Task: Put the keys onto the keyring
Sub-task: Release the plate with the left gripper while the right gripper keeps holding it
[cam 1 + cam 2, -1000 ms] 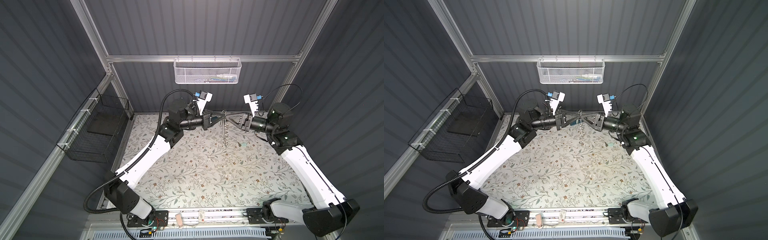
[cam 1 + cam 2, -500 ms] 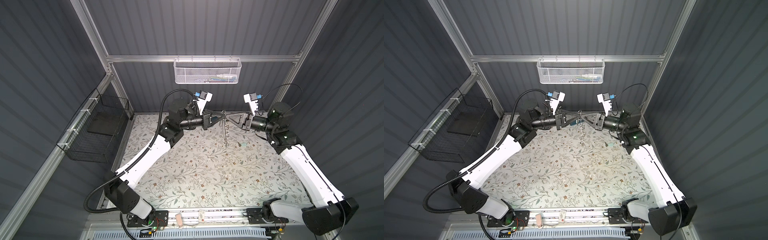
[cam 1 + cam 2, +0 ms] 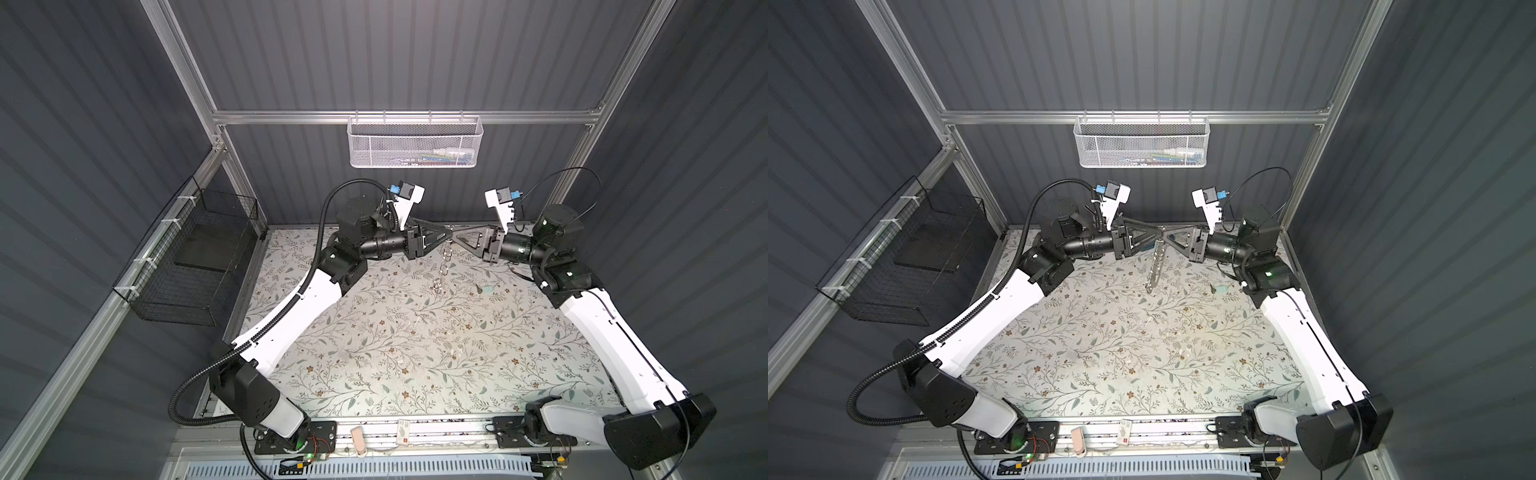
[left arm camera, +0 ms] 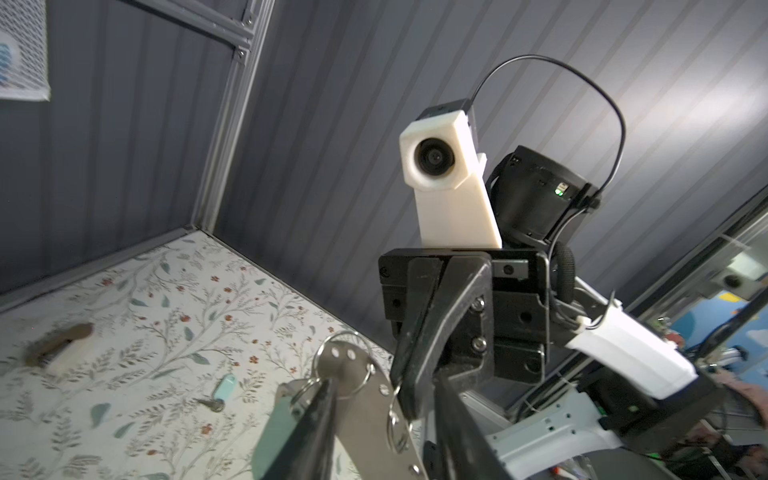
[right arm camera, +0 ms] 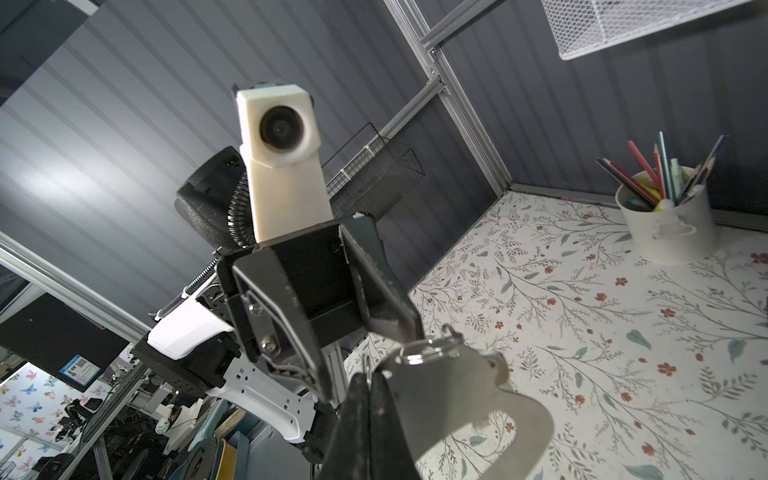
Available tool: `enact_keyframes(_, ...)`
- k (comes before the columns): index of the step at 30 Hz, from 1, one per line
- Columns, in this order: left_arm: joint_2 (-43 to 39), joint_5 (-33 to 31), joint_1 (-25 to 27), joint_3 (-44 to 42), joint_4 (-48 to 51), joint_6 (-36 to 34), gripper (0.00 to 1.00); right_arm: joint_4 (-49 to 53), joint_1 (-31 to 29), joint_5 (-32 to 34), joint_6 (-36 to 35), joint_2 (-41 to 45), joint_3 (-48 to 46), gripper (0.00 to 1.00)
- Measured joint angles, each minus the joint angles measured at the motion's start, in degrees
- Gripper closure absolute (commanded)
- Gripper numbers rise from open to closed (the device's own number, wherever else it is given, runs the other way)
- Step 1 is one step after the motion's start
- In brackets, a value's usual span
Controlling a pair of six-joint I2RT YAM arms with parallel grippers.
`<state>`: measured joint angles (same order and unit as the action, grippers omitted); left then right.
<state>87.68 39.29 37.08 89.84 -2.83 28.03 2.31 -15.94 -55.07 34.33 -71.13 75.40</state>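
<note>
Keyring (image 4: 365,399) hangs in mid-air over the back of the table (image 3: 415,353). It is edge-on and hard to read in both top views. Right gripper (image 4: 405,401) jaws are pinched tight on its plate edge. The left gripper (image 5: 370,361) jaws are parted, 1 on either side of the ringed end. 1 mint-tagged key (image 4: 220,395) lies on the table near the right arm. Another mint tag (image 4: 274,424) sits against the left finger, half hidden and cut off, so I can't tell if it's on a ring. Pencil cup (image 5: 665,224) stands by the back wall.

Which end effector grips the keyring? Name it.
The right end effector: its jaws are pinched shut on the edge of the keyring. The left end effector has its jaws spread apart.
</note>
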Motion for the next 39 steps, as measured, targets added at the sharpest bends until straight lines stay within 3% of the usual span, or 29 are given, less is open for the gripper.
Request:
enact_keyframes(10,-9.22,-12.76,-4.20,-2.47,3.61,-3.52,0.45,7.37,0.00,8.09,-7.76,3.69,-0.02,0.99)
enact_keyframes(17,-7.67,-17.73,-4.17,-2.40,7.85,-4.79,0.44,12.74,0.00,14.14,-12.39,6.10,-0.09,0.99)
enact_keyframes(26,4.39,-21.42,-3.41,-2.62,12.26,-2.64,0.45,16.68,0.15,21.11,-13.84,13.29,-4.00,0.98)
enact_keyframes(31,13.18,-21.94,-0.42,-2.91,10.88,-0.13,0.45,19.43,1.20,24.50,-13.79,17.09,-6.23,0.98)
enact_keyframes(39,29.70,-17.18,4.33,-0.68,4.13,7.56,0.45,24.94,2.32,29.90,-13.79,21.94,-6.84,0.97)
